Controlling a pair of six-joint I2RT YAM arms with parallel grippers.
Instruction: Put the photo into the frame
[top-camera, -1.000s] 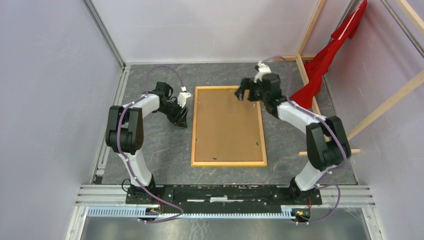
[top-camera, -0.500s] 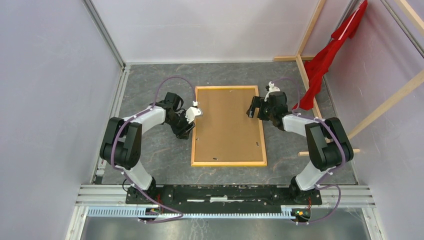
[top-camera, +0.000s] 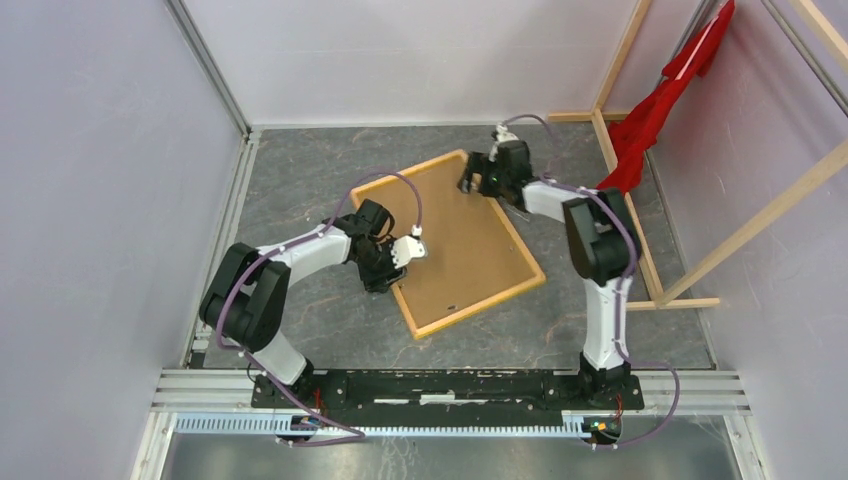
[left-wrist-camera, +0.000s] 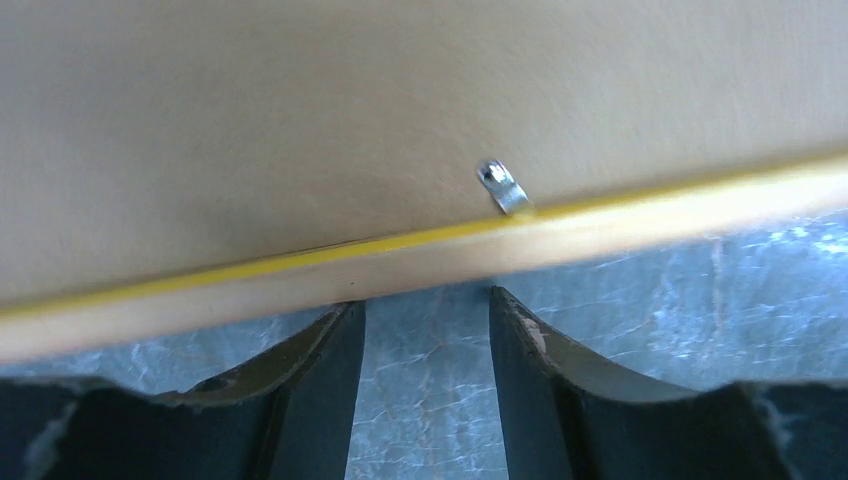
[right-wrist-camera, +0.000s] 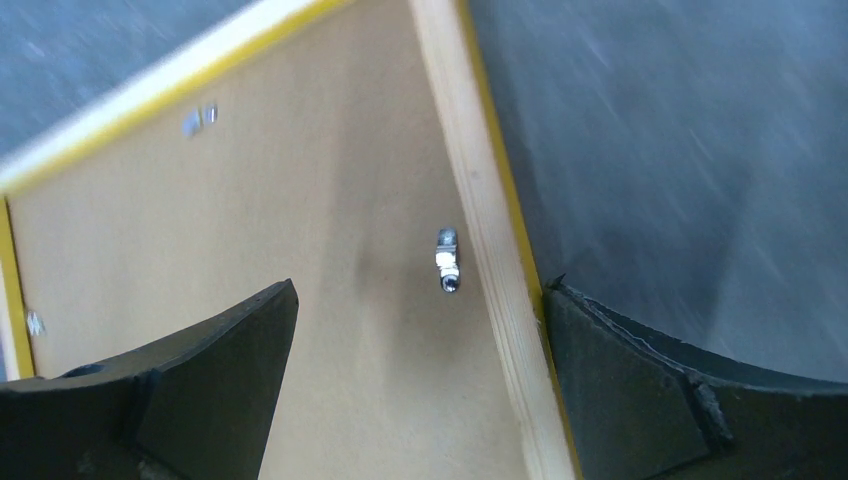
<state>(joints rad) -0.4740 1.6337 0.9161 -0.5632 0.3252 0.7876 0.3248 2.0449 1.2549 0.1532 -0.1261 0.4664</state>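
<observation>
The left fingers (left-wrist-camera: 335, 335), partly apart and empty, have their tips at the outer edge of the frame (left-wrist-camera: 600, 235). The right fingers (right-wrist-camera: 225, 345), spread wide and empty, straddle its far rail. The frame lies back-up, skewed and loose on the bench (left-wrist-camera: 650, 300), so a sideways nudge would likely spin it rather than seat a grip. The photo is nowhere visible; the backing board (left-wrist-camera: 300, 120) may hide it.

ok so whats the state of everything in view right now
frame: lying back up, skewed
backing board: seated in the frame
left gripper: open, tips at the frame's rail, holding nothing
right gripper: wide open over a frame rail
red cloth: hanging, untouched
</observation>
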